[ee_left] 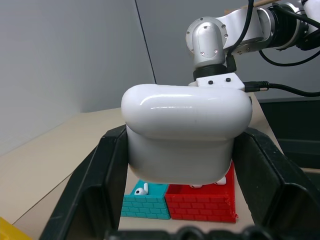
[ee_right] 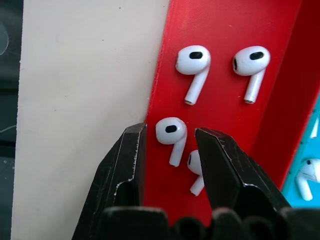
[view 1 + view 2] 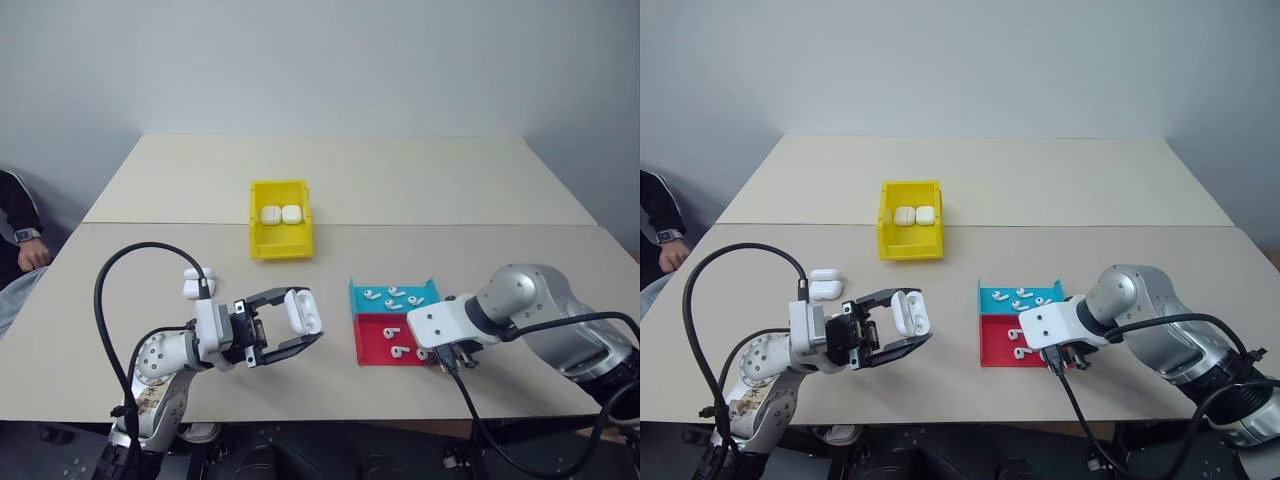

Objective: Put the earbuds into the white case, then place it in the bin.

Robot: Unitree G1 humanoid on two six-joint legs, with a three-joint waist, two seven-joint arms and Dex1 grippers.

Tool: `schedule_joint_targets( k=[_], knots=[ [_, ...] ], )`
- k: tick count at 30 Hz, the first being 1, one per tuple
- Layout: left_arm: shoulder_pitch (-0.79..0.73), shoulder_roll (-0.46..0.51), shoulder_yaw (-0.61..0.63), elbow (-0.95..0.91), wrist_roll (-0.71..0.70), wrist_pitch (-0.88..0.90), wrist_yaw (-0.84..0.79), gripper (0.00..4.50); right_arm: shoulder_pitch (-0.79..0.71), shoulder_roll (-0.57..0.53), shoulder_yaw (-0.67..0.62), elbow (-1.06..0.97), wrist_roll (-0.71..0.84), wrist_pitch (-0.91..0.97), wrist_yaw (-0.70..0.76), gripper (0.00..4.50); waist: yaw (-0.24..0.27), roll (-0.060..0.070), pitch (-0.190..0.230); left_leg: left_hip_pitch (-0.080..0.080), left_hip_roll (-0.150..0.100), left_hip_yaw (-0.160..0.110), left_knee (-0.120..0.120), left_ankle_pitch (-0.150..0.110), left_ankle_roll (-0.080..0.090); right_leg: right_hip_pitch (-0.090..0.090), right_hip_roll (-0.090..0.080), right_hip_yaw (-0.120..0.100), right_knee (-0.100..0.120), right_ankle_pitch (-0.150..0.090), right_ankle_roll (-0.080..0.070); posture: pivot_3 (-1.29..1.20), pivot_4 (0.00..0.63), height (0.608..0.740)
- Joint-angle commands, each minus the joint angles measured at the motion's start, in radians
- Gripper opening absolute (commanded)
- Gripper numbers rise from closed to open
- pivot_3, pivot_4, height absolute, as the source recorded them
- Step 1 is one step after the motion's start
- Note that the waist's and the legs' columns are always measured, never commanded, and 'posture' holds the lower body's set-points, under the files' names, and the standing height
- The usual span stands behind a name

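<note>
Left gripper (image 3: 290, 325) is clamped on a white case (image 3: 301, 310) with its lid flipped open, held above the table (image 3: 400, 180) near the front edge. The left wrist view adds detail the head views lack: both black fingers (image 1: 97, 185) press the case's sides.

Right gripper (image 2: 167, 150) points down over the red tray (image 3: 380, 345), jaws partly apart. In the right wrist view one earbud (image 2: 171, 134) lies between the fingertips, not visibly pinched (contact can't be told); a second (image 2: 195, 167) sits half hidden by a finger and two more (image 2: 193, 65) lie farther along the tray. From the head views the arm covers that spot.

The teal tray (image 3: 392, 296) beside the red one holds more earbuds. The yellow bin (image 3: 280, 232) sits mid-table with two closed cases (image 3: 280, 214) inside. Two spare cases (image 3: 825, 283) rest on the table by the left arm. A person's hand (image 3: 30, 252) shows at the left edge.
</note>
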Motion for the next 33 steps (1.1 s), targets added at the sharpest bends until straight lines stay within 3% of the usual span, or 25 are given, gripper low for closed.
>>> schedule_joint_targets(
  k=[1,20,24,33],
  knots=[
    [0.001,0.005,0.006,-0.038,-0.001,-0.002,0.009,2.81,-0.005,0.007,-0.003,0.001,-0.02,-0.025,-0.004,1.95,-0.001,0.0,0.0,0.0,0.0,0.0,0.0,0.0,0.0,0.0,0.0,0.0,0.0,0.0,0.0,0.0,0.15,0.74],
    [0.015,0.016,0.008,-0.062,0.0,0.014,0.032,2.81,-0.008,0.03,0.0,0.041,-0.059,-0.077,-0.002,1.95,0.0,0.0,0.0,0.001,0.0,0.0,0.0,0.0,0.0,0.002,0.0,0.0,0.0,0.0,0.0,0.0,0.15,0.74],
    [0.017,0.021,0.007,-0.065,0.004,0.017,0.037,2.81,-0.005,0.032,-0.002,0.037,-0.059,-0.078,0.0,0.76,0.0,0.0,0.0,0.001,0.0,0.0,0.0,0.0,0.0,0.002,0.0,-0.001,0.0,0.0,0.0,0.0,0.15,0.74],
    [0.015,0.018,0.004,-0.064,0.004,0.02,0.052,2.81,-0.006,0.034,-0.009,0.036,-0.063,-0.078,-0.005,0.76,0.0,0.0,0.0,0.002,0.0,-0.001,0.0,0.0,0.0,0.002,0.0,-0.001,0.0,0.0,0.0,0.0,0.15,0.74]
  ],
)
